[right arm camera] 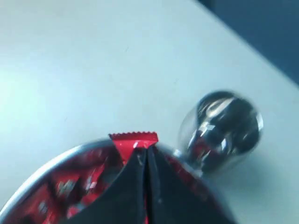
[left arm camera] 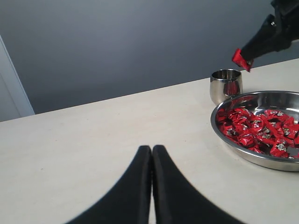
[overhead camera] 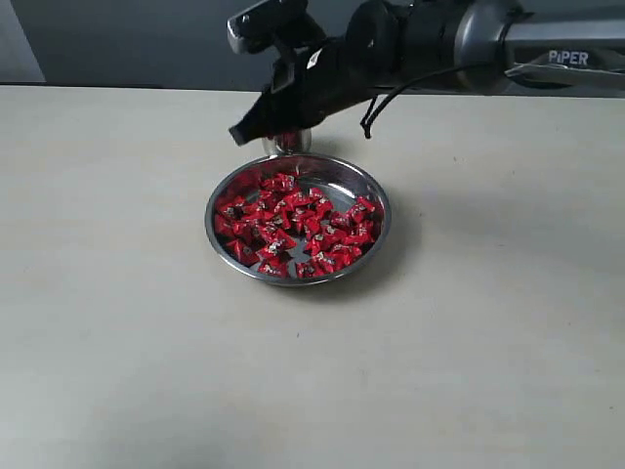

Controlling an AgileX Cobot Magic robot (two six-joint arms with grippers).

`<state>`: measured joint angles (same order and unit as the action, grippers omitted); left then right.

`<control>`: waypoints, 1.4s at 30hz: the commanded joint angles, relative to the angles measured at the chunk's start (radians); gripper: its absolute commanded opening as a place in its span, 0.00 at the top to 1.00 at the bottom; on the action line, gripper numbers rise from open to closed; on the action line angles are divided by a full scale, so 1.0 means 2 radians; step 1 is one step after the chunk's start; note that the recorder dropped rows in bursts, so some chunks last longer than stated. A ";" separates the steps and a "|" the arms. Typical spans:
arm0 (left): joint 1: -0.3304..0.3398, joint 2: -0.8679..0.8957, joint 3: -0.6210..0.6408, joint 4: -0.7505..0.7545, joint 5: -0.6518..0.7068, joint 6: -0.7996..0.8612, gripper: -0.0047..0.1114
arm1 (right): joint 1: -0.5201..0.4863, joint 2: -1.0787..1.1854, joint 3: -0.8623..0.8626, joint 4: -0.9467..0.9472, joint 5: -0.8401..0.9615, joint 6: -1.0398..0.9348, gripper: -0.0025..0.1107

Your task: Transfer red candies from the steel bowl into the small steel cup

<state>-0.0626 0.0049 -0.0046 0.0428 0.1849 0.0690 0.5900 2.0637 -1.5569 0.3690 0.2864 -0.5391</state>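
The steel bowl [overhead camera: 337, 190] sits mid-table, filled with red candies [overhead camera: 293, 230]. Just behind its far rim stands the small steel cup [overhead camera: 290, 143]. My right gripper [overhead camera: 237, 134] hangs above the bowl's far edge beside the cup, shut on one red candy [right arm camera: 133, 139] whose crimped end sticks out past the fingertips; the left wrist view shows that candy [left arm camera: 240, 59] above and slightly to one side of the cup [left arm camera: 226, 85]. My left gripper [left arm camera: 152, 148] is shut and holds nothing, well above bare table away from the bowl [left arm camera: 243, 155].
The pale tabletop [overhead camera: 117, 322] spreads wide around the bowl. A grey wall [left arm camera: 117, 46] runs behind the table's far edge. The right arm [overhead camera: 469, 39] reaches in from the upper right with a dangling black cable [overhead camera: 376, 112].
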 commanded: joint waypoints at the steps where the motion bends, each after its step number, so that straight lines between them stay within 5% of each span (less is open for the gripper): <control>1: 0.000 -0.002 0.002 0.000 -0.002 -0.001 0.94 | -0.007 0.016 -0.010 -0.001 -0.122 -0.003 0.98; 17: 0.000 -0.002 0.002 0.000 -0.002 -0.001 0.94 | -0.047 0.114 -0.127 0.069 -0.073 -0.001 0.98; 25: 0.000 -0.002 0.002 0.000 -0.002 -0.001 0.94 | -0.047 0.134 -0.144 0.069 -0.076 0.023 0.67; 28: 0.000 -0.002 0.002 0.000 -0.002 -0.001 0.94 | -0.047 0.130 -0.146 0.069 -0.069 0.024 0.62; 42: 0.000 -0.002 0.002 0.000 -0.002 -0.001 0.94 | -0.047 0.067 -0.146 0.003 0.303 0.022 0.63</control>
<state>-0.0626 0.0049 -0.0046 0.0428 0.1849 0.0690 0.5011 2.1946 -1.8468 0.4488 0.7382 -0.4914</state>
